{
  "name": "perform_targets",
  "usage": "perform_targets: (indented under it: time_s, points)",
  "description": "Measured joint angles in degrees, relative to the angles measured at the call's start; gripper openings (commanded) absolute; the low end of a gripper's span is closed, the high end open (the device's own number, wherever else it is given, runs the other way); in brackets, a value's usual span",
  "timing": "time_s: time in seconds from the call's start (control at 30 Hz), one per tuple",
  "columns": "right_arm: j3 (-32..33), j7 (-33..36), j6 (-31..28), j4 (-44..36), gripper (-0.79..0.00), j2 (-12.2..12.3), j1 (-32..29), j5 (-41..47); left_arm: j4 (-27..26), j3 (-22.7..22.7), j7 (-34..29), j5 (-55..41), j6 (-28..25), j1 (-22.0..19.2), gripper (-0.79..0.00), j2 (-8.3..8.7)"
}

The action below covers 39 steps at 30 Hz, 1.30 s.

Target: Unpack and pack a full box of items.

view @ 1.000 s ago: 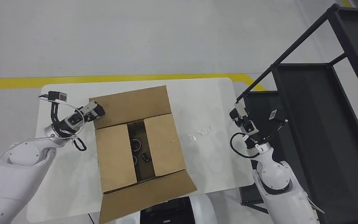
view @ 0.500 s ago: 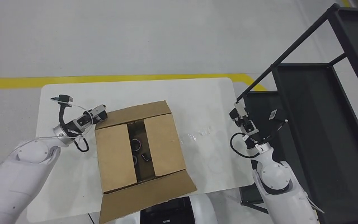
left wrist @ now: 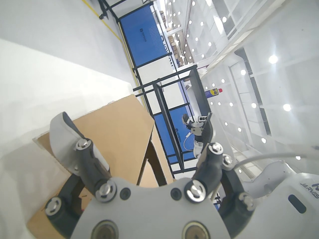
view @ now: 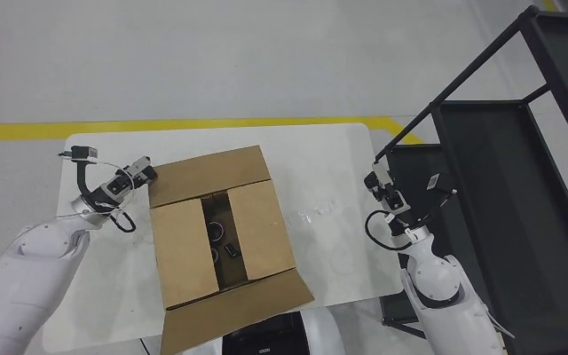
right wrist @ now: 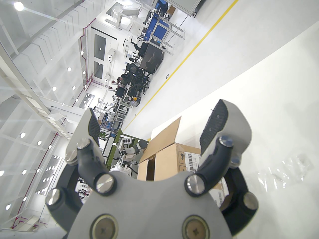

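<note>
Left tool [view: 146, 168] just beside box [view: 184, 251] corner.

The box [view: 259, 232] sits mid-table with its two side flaps [view: 185, 253] lying over the top. That leaves a narrow slot [view: 222, 257] between them as the way in. The far flap [view: 213, 169] and near flap [view: 238, 312] splay outward and cover the table [view: 337, 160] on those sides. A broad bare stretch of tabletop lies right of the box, carrying a scrap of clear plastic [view: 315, 213]. A black rack [view: 497, 160] crowds the table's right edge.
</note>
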Motion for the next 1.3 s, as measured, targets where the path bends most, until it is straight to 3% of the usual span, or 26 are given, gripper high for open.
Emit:
perform_targets:
  time_s: [0.13,0.47,0.67,1.0,1.17,1.3]
  points:
    - [0.0,0.0,0.0,0.0,0.0,0.0,0.0,0.0,-6.5,-5.0,-2.5,0.3,-2.8,5.2,0.0,1.49]
    - [0.0,0.0,0.0,0.0,0.0,0.0,0.0,0.0,-23.4,-21.8,-7.9,0.2,-7.0,31.7,0.0,5.35]
    - [0.0,0.0,0.0,0.0,0.0,0.0,0.0,0.0,-29.1,-27.4,-12.1,1.4,-6.3,42.4,0.0,6.12]
    - [0.0,0.0,0.0,0.0,0.0,0.0,0.0,0.0,-34.9,-28.2,-20.0,-1.2,-6.0,49.8,0.0,6.59]
    - [0.0,0.0,0.0,0.0,0.0,0.0,0.0,0.0,-37.4,-28.0,-21.0,0.7,-4.8,51.0,0.0,7.11]
    - [0.0,0.0,0.0,0.0,0.0,0.0,0.0,0.0,-38.6,-27.3,-21.1,0.8,-4.7,49.7,0.0,7.28]
